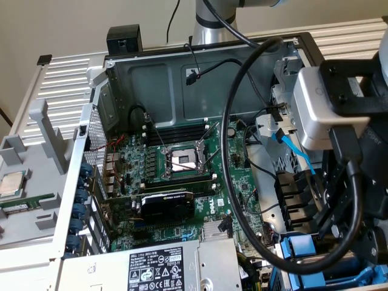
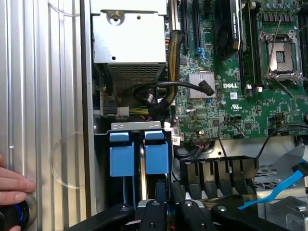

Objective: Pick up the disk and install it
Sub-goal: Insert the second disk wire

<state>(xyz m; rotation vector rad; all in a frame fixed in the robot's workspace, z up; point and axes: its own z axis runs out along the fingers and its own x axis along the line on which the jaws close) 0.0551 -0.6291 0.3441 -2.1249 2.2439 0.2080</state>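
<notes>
Empty tool above the drive bay

The open case (image 1: 182,79) lies on the table (image 1: 54,79), motherboard (image 1: 182,182) exposed. By my reading, insertion is not yet under way: the tool (image 2: 166,211) hovers, holding nothing, above the blue carriers standing in the drive bay (image 2: 136,126) beside the power supply (image 2: 127,33). Seating a disk calls for a straight push along the bay's rails. A hand (image 2: 12,183) rests nearby.

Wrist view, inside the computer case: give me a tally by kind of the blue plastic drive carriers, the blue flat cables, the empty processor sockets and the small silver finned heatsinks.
Bright blue plastic drive carriers: 2
Blue flat cable: 1
Empty metal-framed processor socket: 1
Small silver finned heatsink: 1
Total: 5
</notes>
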